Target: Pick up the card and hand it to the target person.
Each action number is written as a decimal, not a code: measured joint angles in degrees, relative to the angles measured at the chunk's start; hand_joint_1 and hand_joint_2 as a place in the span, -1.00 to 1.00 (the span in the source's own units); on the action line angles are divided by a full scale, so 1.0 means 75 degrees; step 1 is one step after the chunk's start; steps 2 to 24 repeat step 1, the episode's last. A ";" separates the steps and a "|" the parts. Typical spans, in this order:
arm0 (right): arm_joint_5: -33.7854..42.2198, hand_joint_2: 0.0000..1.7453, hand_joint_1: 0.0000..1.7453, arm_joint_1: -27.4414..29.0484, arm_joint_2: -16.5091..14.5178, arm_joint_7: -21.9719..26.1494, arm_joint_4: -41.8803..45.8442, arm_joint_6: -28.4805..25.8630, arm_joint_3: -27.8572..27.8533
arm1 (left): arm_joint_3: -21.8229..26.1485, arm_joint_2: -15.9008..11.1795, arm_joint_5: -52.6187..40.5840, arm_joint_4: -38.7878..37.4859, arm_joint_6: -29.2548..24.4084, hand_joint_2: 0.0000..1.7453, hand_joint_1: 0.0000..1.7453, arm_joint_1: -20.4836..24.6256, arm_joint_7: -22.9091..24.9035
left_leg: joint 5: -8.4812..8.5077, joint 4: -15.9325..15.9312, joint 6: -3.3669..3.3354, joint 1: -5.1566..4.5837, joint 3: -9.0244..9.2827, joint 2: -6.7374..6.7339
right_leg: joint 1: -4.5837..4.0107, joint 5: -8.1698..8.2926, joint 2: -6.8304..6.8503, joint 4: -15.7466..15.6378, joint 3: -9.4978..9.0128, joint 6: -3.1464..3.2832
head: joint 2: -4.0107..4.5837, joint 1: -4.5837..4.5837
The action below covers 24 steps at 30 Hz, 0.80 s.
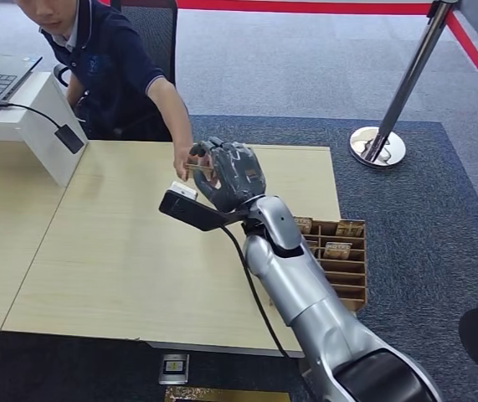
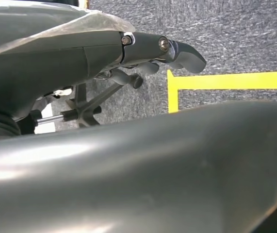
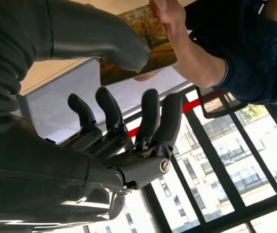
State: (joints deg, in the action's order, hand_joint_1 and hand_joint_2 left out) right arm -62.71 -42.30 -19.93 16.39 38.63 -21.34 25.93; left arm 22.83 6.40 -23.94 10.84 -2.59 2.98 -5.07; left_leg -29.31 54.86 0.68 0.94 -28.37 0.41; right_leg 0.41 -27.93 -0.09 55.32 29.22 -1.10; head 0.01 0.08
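While the right hand (image 1: pixel 231 174) is open near the card (image 3: pixel 144 46) over the bench's (image 1: pixel 129 251) far edge, the person's hand (image 3: pixel 166 12) grips it.

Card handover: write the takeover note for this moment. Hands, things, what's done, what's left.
Right hand: raised over the table, thumb and fingers apart around the card; grip released.
Left hand: hanging by the floor, holds nothing.
Card: the person's hand grips its far end.
Done: card picked up and offered.
Left: pull the arm back.
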 joint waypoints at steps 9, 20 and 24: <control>0.0039 1.00 -1.00 0.0038 0.0009 0.0007 0.0068 -0.0012 -0.0018 | 0.0002 0.0000 -0.0004 0.0000 0.0000 -1.00 -1.00 0.0000 0.0000 | 0.0000 0.0000 0.0000 0.0000 0.0000 0.0000 | 0.0000 0.0000 0.0000 0.0000 0.0000 0.0000 | -0.0001 0.0000; 0.0039 1.00 -1.00 0.0038 0.0009 0.0007 0.0068 -0.0012 -0.0018 | 0.0002 0.0000 -0.0004 0.0000 0.0000 -1.00 -1.00 0.0000 0.0000 | 0.0000 0.0000 0.0000 0.0000 0.0000 0.0000 | 0.0000 0.0000 0.0000 0.0000 0.0000 0.0000 | -0.0001 0.0000; 0.0039 1.00 -1.00 0.0038 0.0009 0.0007 0.0068 -0.0012 -0.0018 | 0.0002 0.0000 -0.0004 0.0000 0.0000 -1.00 -1.00 0.0000 0.0000 | 0.0000 0.0000 0.0000 0.0000 0.0000 0.0000 | 0.0000 0.0000 0.0000 0.0000 0.0000 0.0000 | -0.0001 0.0000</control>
